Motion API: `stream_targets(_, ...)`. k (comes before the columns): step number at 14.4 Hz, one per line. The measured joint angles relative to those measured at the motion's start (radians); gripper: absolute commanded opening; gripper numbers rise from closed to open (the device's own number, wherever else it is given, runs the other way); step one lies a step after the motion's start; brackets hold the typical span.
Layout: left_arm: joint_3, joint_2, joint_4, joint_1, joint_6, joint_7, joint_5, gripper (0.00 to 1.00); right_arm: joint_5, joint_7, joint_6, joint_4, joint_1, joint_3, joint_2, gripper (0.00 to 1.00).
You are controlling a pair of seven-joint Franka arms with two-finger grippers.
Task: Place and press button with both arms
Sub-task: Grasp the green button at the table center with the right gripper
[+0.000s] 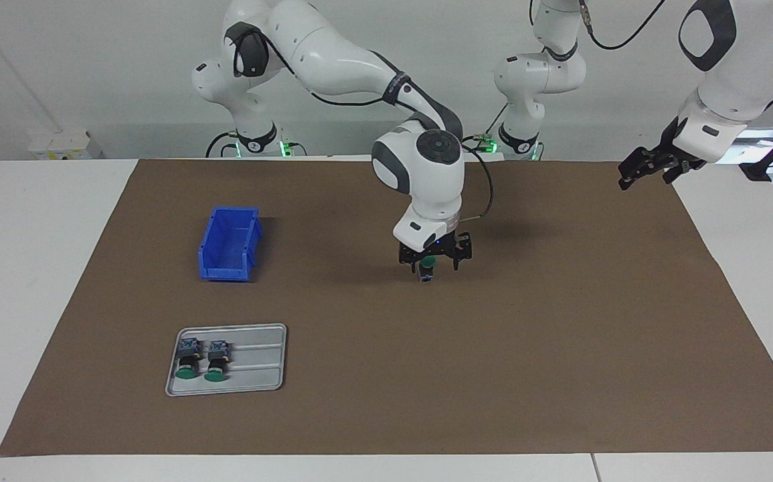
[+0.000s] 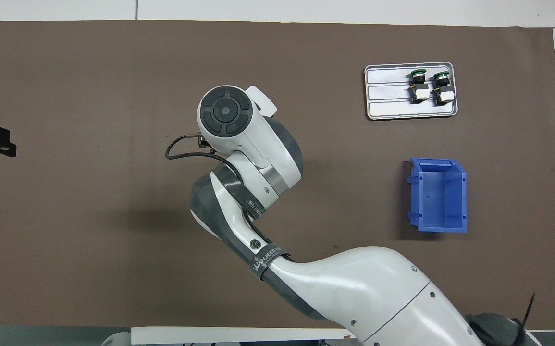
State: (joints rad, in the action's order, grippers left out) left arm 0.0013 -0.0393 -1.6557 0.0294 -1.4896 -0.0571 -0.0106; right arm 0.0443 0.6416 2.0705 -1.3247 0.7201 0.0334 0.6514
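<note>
Button (image 1: 428, 266) upright mid-counter, below open right jaws.
Green round cap up, black cylindrical body vertical, standing on the matte brown mat (image 1: 560, 321); right gripper (image 1: 434, 262) is still above it, gripping nothing I can confirm. Left gripper (image 1: 650, 167) open, empty, over the mat's edge. Grey ribbed tray (image 1: 259, 381) and blue bin (image 1: 229, 243) well apart.

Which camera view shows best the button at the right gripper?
The facing view. There the button stands on the brown mat below the fingers of the right gripper, green cap up. In the overhead view the right arm's wrist covers it completely.
</note>
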Motion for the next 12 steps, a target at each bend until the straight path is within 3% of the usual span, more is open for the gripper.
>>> stream_targets(5, -0.002, 0.000, 0.009, 0.001, 0.000, 0.001, 0.000, 1.00, 0.000, -0.079, 0.069, -0.082, 0.008, 0.000, -0.001, 0.94)
stream_targets(10, -0.002, 0.000, 0.010, 0.001, 0.000, 0.001, 0.000, 1.00, 0.000, -0.079, 0.079, -0.114, 0.037, 0.000, -0.001, 0.85)
stream_targets(12, -0.003, 0.000, 0.010, 0.001, 0.000, 0.001, 0.000, 1.00, 0.000, -0.079, 0.079, -0.128, 0.036, 0.000, -0.001, 0.75)
